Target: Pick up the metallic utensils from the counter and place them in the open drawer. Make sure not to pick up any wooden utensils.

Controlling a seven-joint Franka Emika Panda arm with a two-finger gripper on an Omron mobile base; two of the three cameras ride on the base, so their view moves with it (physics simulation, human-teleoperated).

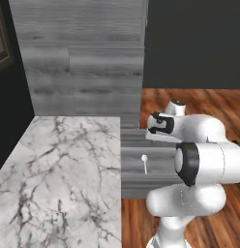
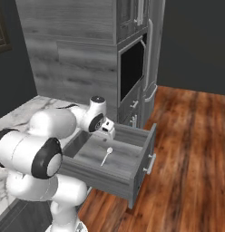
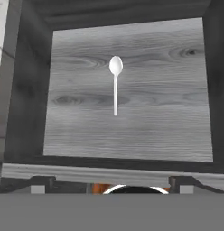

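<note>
A small pale silvery spoon (image 3: 115, 85), one of the metallic utensils, lies flat on the floor of the open drawer (image 3: 23, 90). My gripper (image 3: 111, 182) hangs above the drawer, open, with nothing between its fingers. From the left base view, the spoon (image 1: 144, 163) rests in the drawer (image 1: 134, 186) just right of the white marble counter (image 1: 59, 169), below my gripper (image 1: 158, 130). In the right base view my gripper (image 2: 108, 128) hovers over the spoon (image 2: 106, 156) inside the pulled-out drawer (image 2: 142, 154), with the counter (image 2: 14, 118) to the left. The wooden utensils are out of view.
A tall grey wood cabinet with a dark built-in oven (image 2: 132, 68) stands behind the drawer. A silver bar handle (image 2: 151, 163) sticks out of the drawer front over the brown wooden floor (image 2: 191, 149). Grey panelled cabinets (image 1: 83, 63) rise behind the counter.
</note>
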